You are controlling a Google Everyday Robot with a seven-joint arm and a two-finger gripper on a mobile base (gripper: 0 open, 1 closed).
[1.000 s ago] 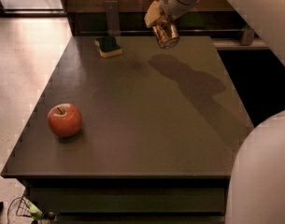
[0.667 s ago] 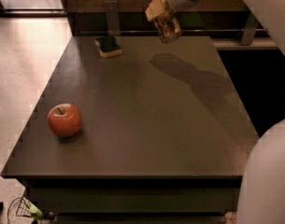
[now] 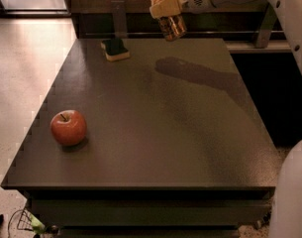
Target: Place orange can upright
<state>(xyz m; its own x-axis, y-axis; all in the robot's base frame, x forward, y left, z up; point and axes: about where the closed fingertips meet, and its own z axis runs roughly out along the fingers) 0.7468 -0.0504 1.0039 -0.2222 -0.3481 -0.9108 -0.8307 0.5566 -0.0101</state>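
Observation:
My gripper [image 3: 166, 10] is high above the far edge of the dark table [image 3: 155, 123], near the top middle of the view. It is shut on the orange can [image 3: 172, 26], which hangs roughly upright below the pale fingers [image 3: 163, 6], well clear of the tabletop. The can's upper part is hidden by the fingers. The arm reaches in from the upper right.
A red apple [image 3: 68, 127] sits at the table's front left. A green-topped yellow sponge [image 3: 115, 49] lies at the back left, left of and below the can. A dark wall and rail run behind the table. My white body [image 3: 291, 192] fills the lower right.
The gripper with the can has risen and shifted a little left, away from the tabletop. The apple and sponge have not moved.

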